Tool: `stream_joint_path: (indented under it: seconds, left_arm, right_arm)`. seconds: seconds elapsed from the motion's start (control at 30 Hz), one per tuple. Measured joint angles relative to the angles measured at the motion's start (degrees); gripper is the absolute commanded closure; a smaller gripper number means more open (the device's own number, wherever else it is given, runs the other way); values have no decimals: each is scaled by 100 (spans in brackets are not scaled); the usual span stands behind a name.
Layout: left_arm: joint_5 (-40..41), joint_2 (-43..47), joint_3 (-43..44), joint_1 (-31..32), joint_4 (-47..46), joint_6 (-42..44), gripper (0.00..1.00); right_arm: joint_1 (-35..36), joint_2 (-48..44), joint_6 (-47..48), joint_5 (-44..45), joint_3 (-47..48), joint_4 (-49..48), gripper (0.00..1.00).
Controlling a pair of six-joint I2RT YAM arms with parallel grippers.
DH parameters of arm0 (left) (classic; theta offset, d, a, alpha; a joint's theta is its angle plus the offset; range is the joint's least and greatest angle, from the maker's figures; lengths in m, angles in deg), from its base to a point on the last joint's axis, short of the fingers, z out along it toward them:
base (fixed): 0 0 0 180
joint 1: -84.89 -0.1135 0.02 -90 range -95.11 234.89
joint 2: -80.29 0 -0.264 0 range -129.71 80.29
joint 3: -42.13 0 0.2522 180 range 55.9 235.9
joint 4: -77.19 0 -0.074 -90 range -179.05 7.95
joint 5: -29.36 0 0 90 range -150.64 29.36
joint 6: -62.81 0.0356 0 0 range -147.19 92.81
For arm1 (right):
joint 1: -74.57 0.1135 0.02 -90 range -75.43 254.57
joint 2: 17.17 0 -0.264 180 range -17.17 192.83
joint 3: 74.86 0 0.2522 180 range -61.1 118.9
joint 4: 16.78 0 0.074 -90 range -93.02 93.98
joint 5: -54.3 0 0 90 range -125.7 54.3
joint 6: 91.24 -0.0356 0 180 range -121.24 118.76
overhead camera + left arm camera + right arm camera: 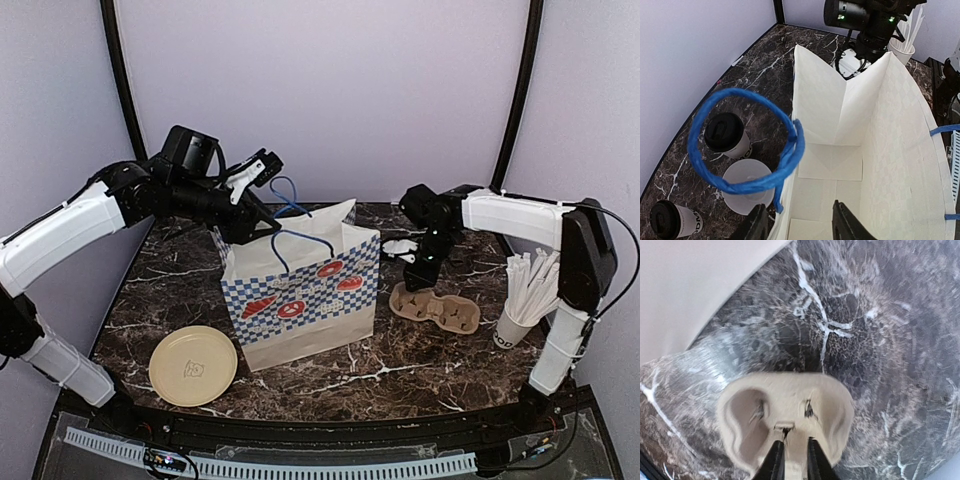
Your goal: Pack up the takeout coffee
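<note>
Behind the paper bag (880, 140), two white takeout coffee cups with black lids (726, 136) (674, 220) stand on the marble next to an unlidded white cup (746, 192). The top view hides all three. My left gripper (799, 226) (255, 222) is open at the bag's back left corner. Its jaws straddle the bag's rim just below the blue handle loop (740, 145). The bag (300, 290) stands upright and empty. My right gripper (795, 456) (421, 283) hangs over the left end of the pulp cup carrier (790, 400) (437, 307). Its fingers are a narrow gap apart above the carrier's left end.
A white cup full of long white sticks (522, 310) stands at the right edge, close to the right arm's base. A pale round plate (193, 366) lies at the front left. The carrier lies flat between the bag and the stick cup.
</note>
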Motion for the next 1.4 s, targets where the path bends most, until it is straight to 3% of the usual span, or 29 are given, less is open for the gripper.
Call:
stream_joint_path:
  seconds: [0.13, 0.3, 0.47, 0.77, 1.4]
  left_arm:
    - [-20, 103, -195, -20, -205, -48, 43]
    - [-48, 216, -415, -46, -417, -98, 40]
    - [-96, 315, -592, -48, -597, -107, 40]
    - [-144, 354, -656, -48, -695, -105, 39]
    - [-149, 358, -662, -48, -708, -92, 40]
  right_arm:
    - [0, -787, -190, -227, -256, 76, 65]
    - [0, -1239, -332, -304, -890, 120, 61]
    - [-72, -1211, -321, -247, -1419, 133, 60]
    - [-437, -1058, -114, -181, -1425, -98, 57]
    - [-684, -551, 83, -208, -1425, -332, 60]
